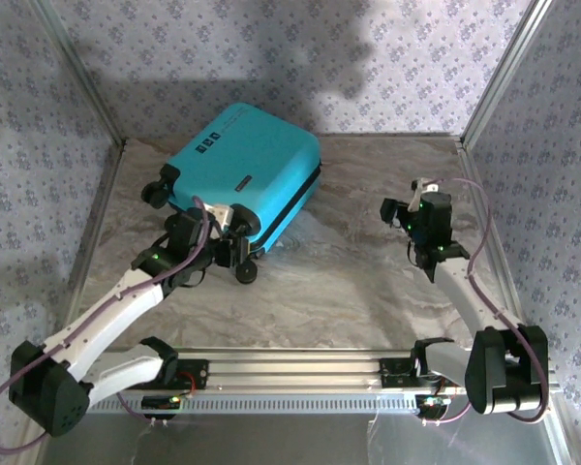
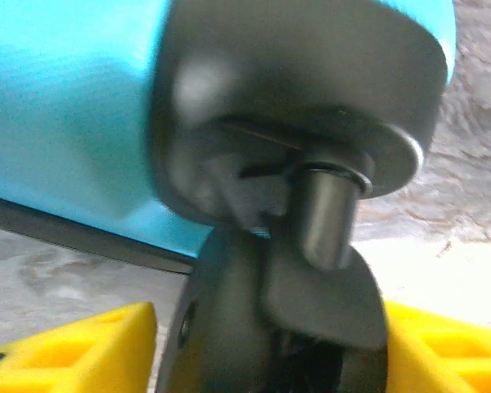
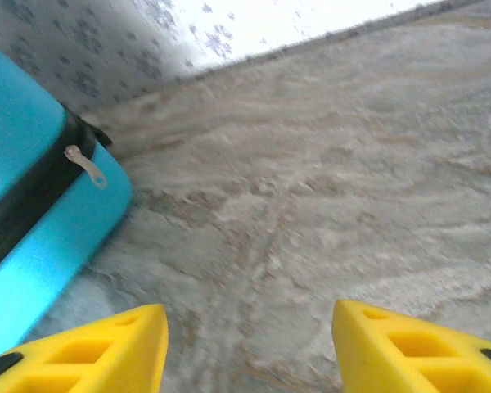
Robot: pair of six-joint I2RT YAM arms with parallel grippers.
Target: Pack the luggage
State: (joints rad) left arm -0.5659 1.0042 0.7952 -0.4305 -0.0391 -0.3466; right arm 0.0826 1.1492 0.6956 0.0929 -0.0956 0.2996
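Left wrist: the luggage [image 2: 65, 106] wheel [image 2: 229, 327] is up close, blurred, and cut off at the bottom edge. We can't tell whether the left gripper [image 2: 266, 352] fingers [image 2: 82, 352] touch it. Right wrist: the shell runs off the left edge, and the right gripper [image 3: 250, 348] fingers [image 3: 90, 352] are cropped at the bottom. Top view: the logo marks [image 1: 208, 145] are too small for us to read.

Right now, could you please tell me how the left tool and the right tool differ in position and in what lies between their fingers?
The left tool sits at the luggage, while the right tool hangs apart from it over the table. The left tool has a black wheel between its fingers; the right tool has nothing between its own. Both have yellow fingers set apart.
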